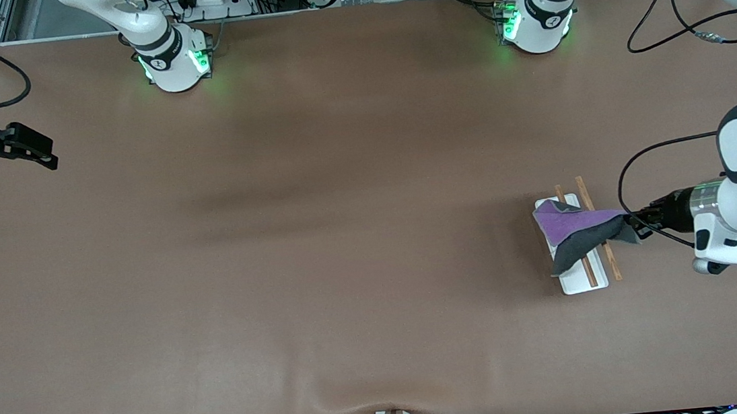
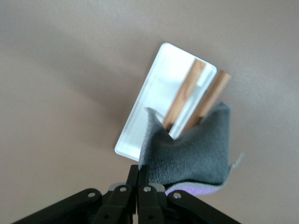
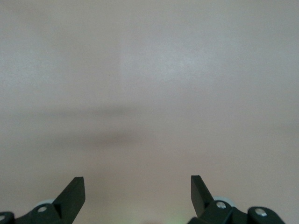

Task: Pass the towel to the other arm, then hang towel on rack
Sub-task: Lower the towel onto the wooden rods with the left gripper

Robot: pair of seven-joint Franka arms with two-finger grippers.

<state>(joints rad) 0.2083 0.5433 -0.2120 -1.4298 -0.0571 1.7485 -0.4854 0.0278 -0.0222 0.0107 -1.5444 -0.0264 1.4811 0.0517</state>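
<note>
Hidden or unclear: the towel [image 1: 577, 235] covers the middle of the rack [image 1: 584, 280], so only the rod ends and the two ends of the white base show in the front view. The left wrist view shows only part of the rack [image 2: 154, 100] and the grey side of the towel [image 2: 191, 149], with a thin purple strip at its lower edge; the towel corner vanishes between the jaws, and the contact point itself is not visible. In the front view the left arm's upper links are cut off by the frame edge. The right arm is mostly cut off at the frame edge toward its end of the worktop [image 1: 317, 239].

Left gripper [image 1: 637, 218]: jaws clenched on one corner of the towel, just beside the rack on the side toward the left arm's end of the worktop. In the left wrist view the fingers [image 2: 140, 186] meet with no gap visible.

Towel: draped across both rods over the rack, purple side up on the part farther from the front camera, grey side up on the nearer part, pulled to a point at the gripper.

Right gripper [image 1: 32, 150]: jaws released, spread wide, holding nothing, over bare worktop at the right arm's end. The arm waits. The right wrist view shows both fingertips [image 3: 74, 191] well apart with only worktop below.
</note>
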